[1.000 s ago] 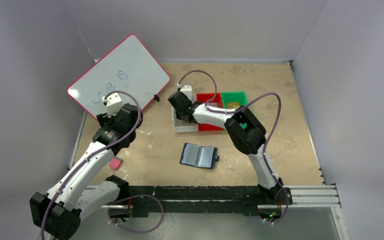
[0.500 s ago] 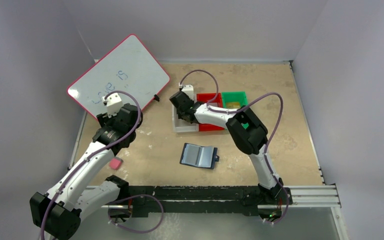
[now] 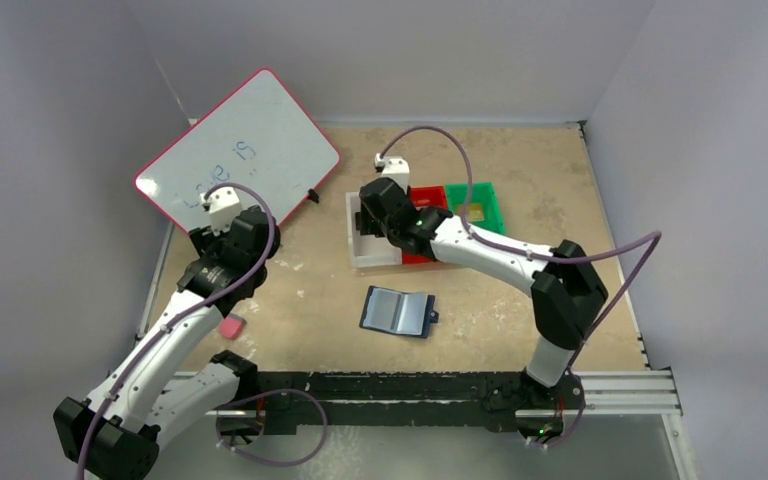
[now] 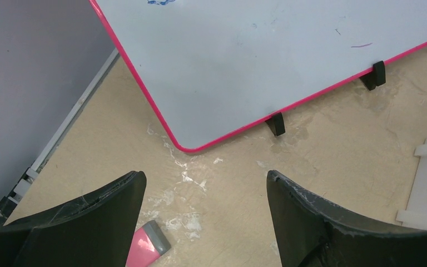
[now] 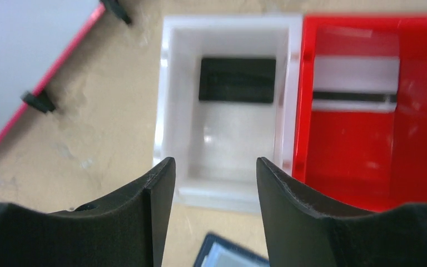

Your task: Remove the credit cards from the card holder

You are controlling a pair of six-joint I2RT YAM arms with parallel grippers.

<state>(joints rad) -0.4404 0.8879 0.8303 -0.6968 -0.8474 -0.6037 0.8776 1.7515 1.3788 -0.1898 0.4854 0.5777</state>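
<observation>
White arm links, black joints, purple cables; end effector fingers seemingly scuffed black.

Robot test cell in a lab: plain grey walls [image 3: 70,90] enclosing a scuffed counter [image 3: 520,170], aluminium mounting rail [image 3: 620,385] along its near edge.

left arm reaches up the left side, its left claw [image 4: 203,192] with jaws spread wide and nothing between them. right arm stretches forward and leftward, elbow bent, its right claw [image 5: 211,178] parted, empty, pointing down.
</observation>
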